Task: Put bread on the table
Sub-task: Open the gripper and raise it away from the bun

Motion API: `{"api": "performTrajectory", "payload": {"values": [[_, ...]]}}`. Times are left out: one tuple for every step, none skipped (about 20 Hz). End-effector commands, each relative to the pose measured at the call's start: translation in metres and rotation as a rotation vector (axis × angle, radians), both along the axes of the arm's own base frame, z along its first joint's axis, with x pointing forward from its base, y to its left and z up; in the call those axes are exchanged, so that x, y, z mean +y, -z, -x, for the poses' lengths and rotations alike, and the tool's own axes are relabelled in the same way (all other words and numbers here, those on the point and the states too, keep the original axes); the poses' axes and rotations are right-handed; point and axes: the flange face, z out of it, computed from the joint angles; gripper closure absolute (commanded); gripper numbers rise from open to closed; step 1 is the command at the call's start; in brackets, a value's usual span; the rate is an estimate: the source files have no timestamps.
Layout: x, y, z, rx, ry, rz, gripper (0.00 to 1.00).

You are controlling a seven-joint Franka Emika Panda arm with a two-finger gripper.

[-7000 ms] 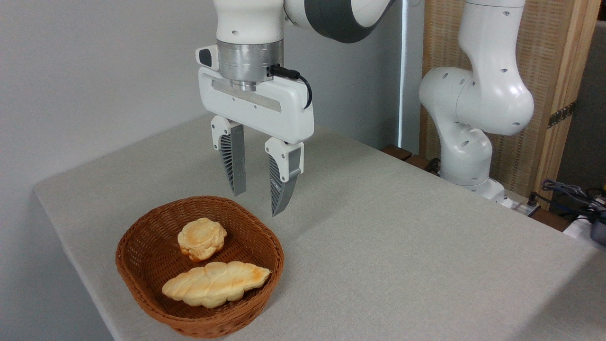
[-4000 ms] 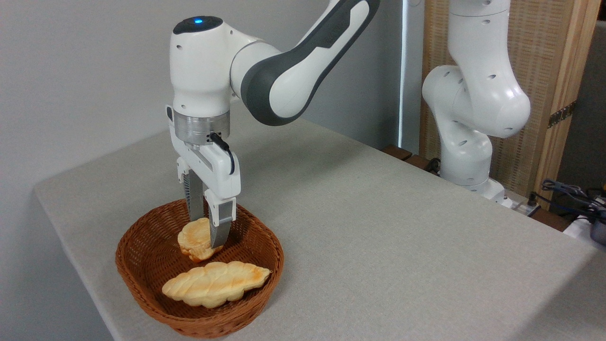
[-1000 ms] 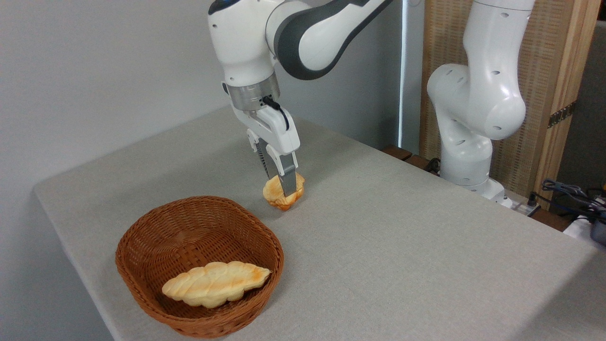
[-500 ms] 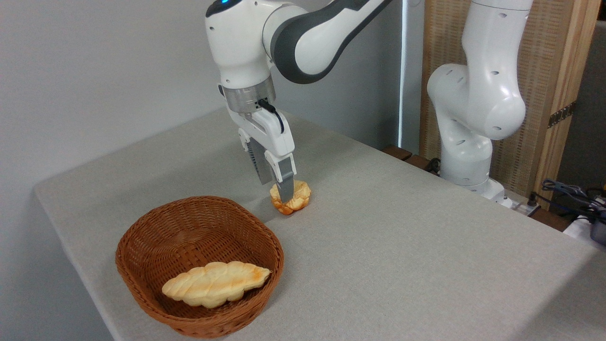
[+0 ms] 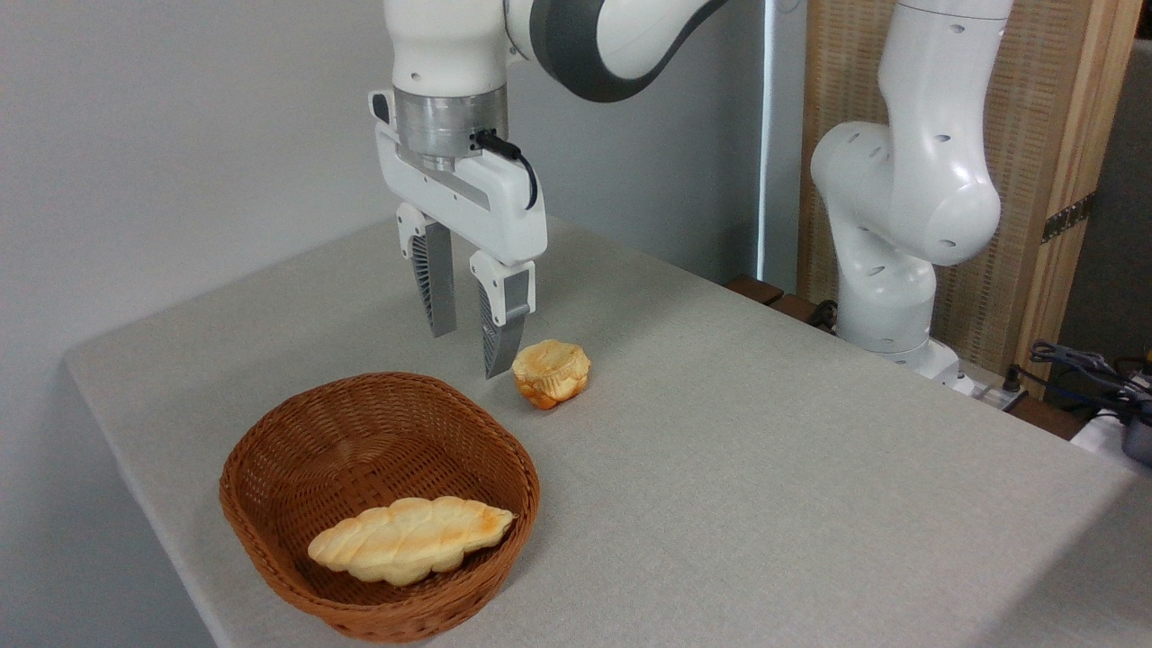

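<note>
The little round bread [image 5: 551, 373] sits on the table [image 5: 765, 450]. It is golden brown with a toasted top. It rests just past the far right side of the basket [image 5: 270, 504], close to it but not touching it.

The gripper [image 5: 468, 353] hangs in the air above the table, a bit to the left of the bread. Its two grey fingers [image 5: 436, 290] point down. They are spread apart with a clear gap between them, and nothing is in the gap. The finger on the right is close to the bread, but I cannot tell if it touches it. The gripper looks higher than the bread.

The basket is brown and woven. It stands near the front left corner of the table. Inside it lies one long pale loaf [image 5: 409, 538] with a braided look, near the front wall of the basket.

The white robot arm [image 5: 904, 193] stands behind the table on the right. It bends over the top and comes down to the gripper. Behind the arm is a wooden panel [image 5: 1053, 135]. Some dark cables [image 5: 1084, 369] lie at the far right.
</note>
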Motion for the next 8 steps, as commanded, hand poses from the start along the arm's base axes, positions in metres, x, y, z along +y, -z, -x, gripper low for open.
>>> {"api": "performTrajectory", "payload": {"values": [[0.024,-0.013,-0.015,-0.035,-0.045,0.006,0.0],[0.037,-0.017,-0.019,-0.042,-0.068,0.01,0.0],[0.04,-0.015,-0.022,-0.039,-0.074,0.007,0.0],[0.04,-0.016,-0.023,-0.044,-0.07,-0.003,0.0],[0.042,-0.015,-0.025,-0.055,-0.068,-0.027,0.0],[0.043,-0.015,-0.026,-0.066,-0.066,-0.038,0.0],[0.046,-0.015,-0.027,-0.068,-0.072,-0.041,0.0],[0.048,-0.012,-0.029,-0.062,-0.076,-0.044,0.0]]}}
